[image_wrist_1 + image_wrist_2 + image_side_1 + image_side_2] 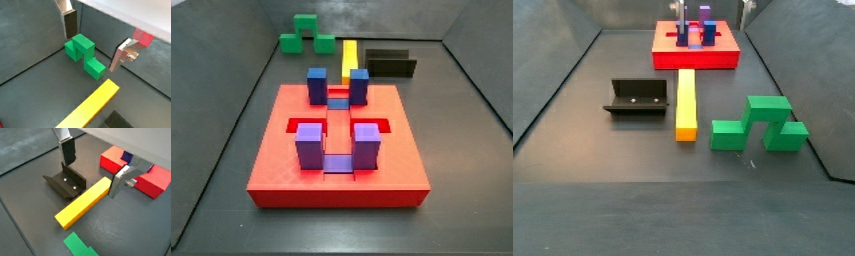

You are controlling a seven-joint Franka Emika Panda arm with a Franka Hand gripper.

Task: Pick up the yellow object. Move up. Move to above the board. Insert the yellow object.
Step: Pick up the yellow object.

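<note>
The yellow object lies flat on the dark floor, one end pointing at the board; it also shows in both wrist views. The board is a red slab with blue and purple posts. My gripper hangs open well above the floor, near the bar's middle, on the green block's side, touching nothing. In a wrist view the gripper frames the green block with nothing between its fingers. Both fingertips show at the upper edge of a side view.
A green stepped block stands beside the bar on one side, and the black fixture stands on the other. Grey walls enclose the floor.
</note>
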